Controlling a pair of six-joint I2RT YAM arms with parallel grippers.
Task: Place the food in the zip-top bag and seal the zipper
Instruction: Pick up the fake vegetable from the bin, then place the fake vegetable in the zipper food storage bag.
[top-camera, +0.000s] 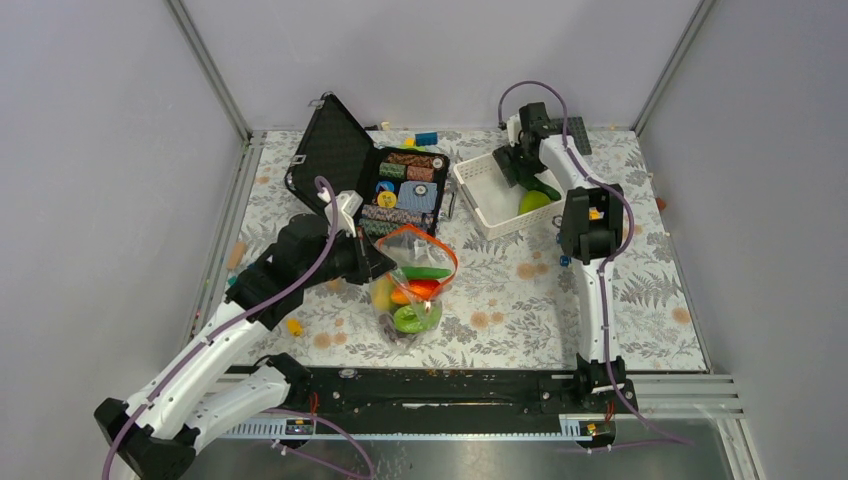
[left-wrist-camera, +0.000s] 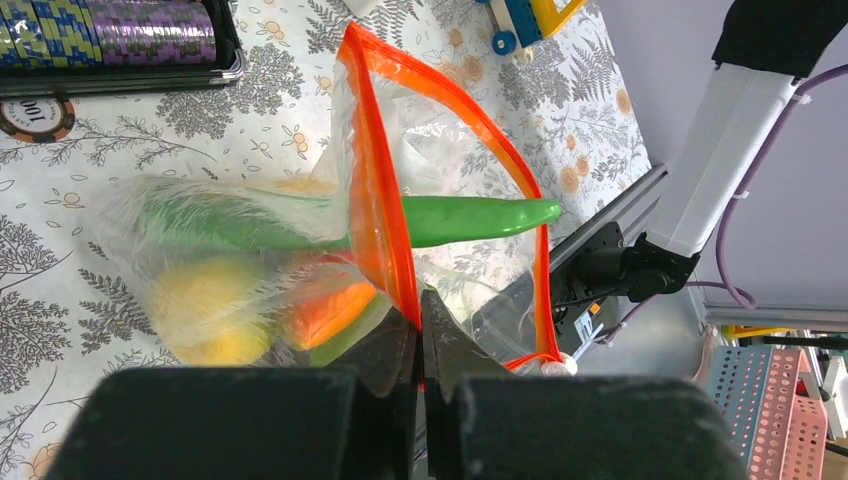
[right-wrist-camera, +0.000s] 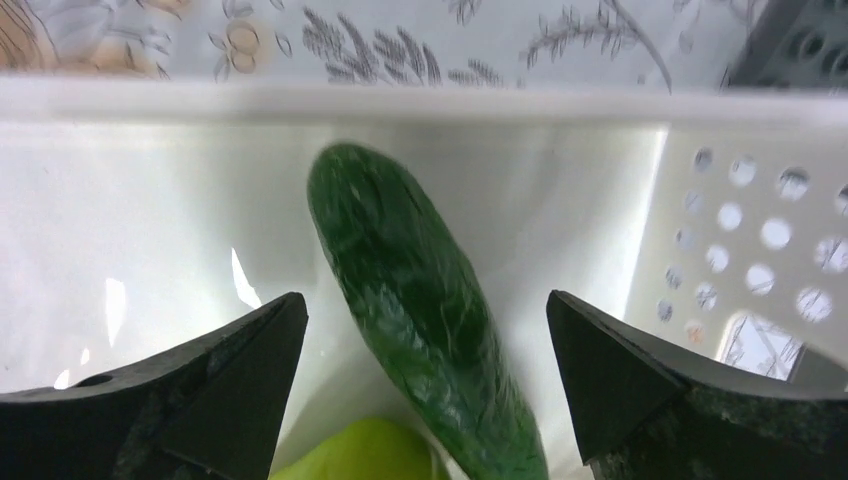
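The clear zip-top bag (top-camera: 412, 300) lies at mid-table with its mouth open. Inside are a long green piece (left-wrist-camera: 470, 218), a yellow piece (left-wrist-camera: 205, 310) and an orange piece (left-wrist-camera: 330, 310). Its red-orange zipper (left-wrist-camera: 375, 180) forms an open loop (top-camera: 450, 256). My left gripper (left-wrist-camera: 420, 305) is shut on the near side of that strip, at the bag's left (top-camera: 375, 262). My right gripper (top-camera: 522, 168) hangs open inside the white basket (top-camera: 478, 190). A dark green cucumber (right-wrist-camera: 390, 230) lies between its fingers, untouched, beside a light green pear (right-wrist-camera: 370, 455).
An open black case (top-camera: 400, 185) of chip stacks stands behind the bag, left of the basket. A small yellow piece (top-camera: 294, 326) lies on the cloth at front left. Toy bricks (top-camera: 426, 138) sit at the back edge. A metal rail (top-camera: 450, 385) runs along the near edge.
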